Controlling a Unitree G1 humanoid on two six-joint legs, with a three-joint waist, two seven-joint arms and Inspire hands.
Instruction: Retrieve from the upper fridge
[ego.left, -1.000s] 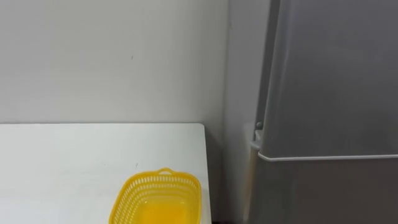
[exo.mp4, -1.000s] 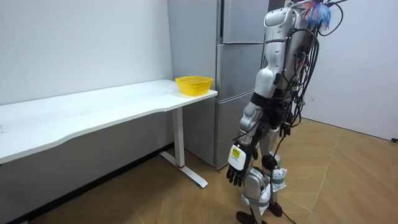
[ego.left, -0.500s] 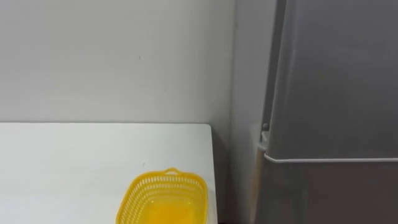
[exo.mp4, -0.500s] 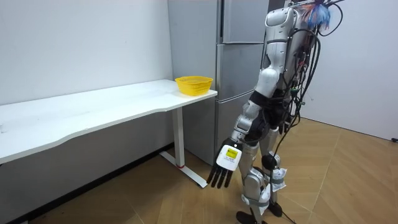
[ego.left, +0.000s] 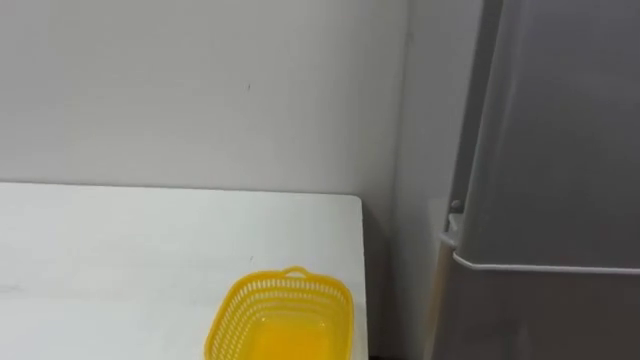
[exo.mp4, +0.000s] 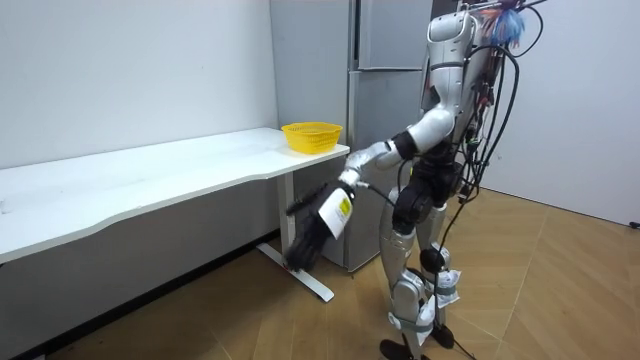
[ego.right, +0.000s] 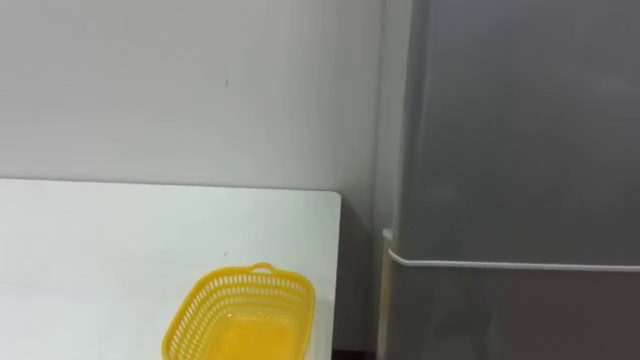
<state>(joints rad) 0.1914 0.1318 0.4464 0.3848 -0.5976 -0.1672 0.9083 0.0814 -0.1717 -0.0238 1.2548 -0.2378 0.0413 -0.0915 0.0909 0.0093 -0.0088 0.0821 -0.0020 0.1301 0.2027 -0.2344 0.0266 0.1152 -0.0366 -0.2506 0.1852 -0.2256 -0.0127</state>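
Fridge (exo.mp4: 385, 110): tall, grey, standing just beside the end of the white table (exo.mp4: 150, 175), against the wall. Every door front we can see is shut, the top door (exo.mp4: 390, 35) included. Whatever is to be fetched sits behind that door, so we cannot see it.

Progress, as we judge it: early approach stage. The robot stands on the wood floor facing the fridge, close to it. No door has been opened, nothing has been taken out, and nothing is being carried. Left to do: reach up to the top door, open it, take the item, and bring it out. We guess it goes in the yellow basket (ego.left: 280, 320) at the table's fridge-side end, where we see nothing inside.

Hand: the left hand (exo.mp4: 308, 238) is held forward and low, below the table edge and apart from the fridge front. Its fingers hang loose and hold nothing, though it is blurred.

Views compared: the room view gives us the robot's stance, the left hand and the top door. The eye views look lower and closer. They show the basket's inside, the table corner, and a pale seam between two lower door fronts with a small hinge at its left end.
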